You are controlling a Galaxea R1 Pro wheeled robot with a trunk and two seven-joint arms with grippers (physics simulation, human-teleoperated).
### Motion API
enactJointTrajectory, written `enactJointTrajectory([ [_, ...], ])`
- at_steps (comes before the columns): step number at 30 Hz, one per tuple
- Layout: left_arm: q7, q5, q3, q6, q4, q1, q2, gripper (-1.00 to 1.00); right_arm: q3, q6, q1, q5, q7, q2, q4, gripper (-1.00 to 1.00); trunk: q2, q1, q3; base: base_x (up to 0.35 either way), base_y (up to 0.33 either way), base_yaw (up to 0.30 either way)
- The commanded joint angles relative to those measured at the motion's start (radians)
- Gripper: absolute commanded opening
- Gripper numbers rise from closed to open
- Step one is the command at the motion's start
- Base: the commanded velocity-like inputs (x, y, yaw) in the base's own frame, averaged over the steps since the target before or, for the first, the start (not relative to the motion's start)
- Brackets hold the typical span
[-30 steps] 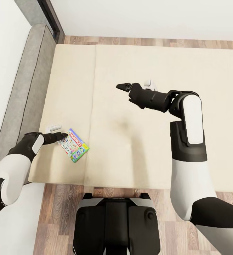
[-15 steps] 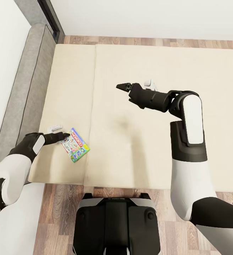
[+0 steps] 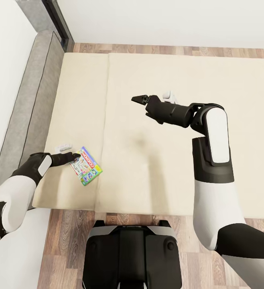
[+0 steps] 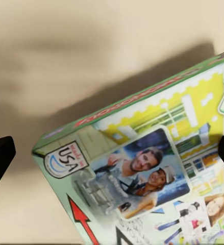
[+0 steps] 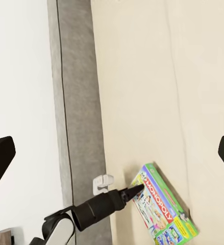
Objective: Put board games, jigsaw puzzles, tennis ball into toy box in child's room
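We are at the pick-up of a board game from the bed: the white-green box with the red logo lies flat on the beige mattress near its close edge. Our left gripper is right at the box's nearer edge, its fingers spread wide to either side in the left wrist view, clamped on nothing. Our right gripper hovers mid-mattress, empty, fingers apart. Next, we judge, the left fingers must straddle an edge and squeeze.

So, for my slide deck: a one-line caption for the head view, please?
Left gripper at the edge of a white-green board game on the beige bed; right gripper open above the mattress.
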Motion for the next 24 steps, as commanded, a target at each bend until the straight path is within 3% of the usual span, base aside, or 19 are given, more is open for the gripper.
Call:
enactJointTrajectory([
  [1,0.0,-0.002,0.0,0.008,0.014,0.0,-0.001,1.0,0.0,0.002,-0.001,-0.009,-0.01,0.0,0.0,1.0,-0.001,0.001,0.0,0.0,0.0,0.0],
  [18,-0.002,-0.002,0.0,0.008,0.014,0.0,-0.001,1.0,0.0,0.002,-0.001,-0.009,-0.01,0.0,0.0,1.0,-0.001,0.001,0.004,0.0,-0.029,0.0],
  [24,-0.003,-0.002,0.0,0.007,0.014,0.0,-0.001,1.0,0.0,0.002,-0.001,-0.009,-0.01,0.0,0.0,1.0,-0.001,0.001,0.004,0.0,-0.136,0.0],
])
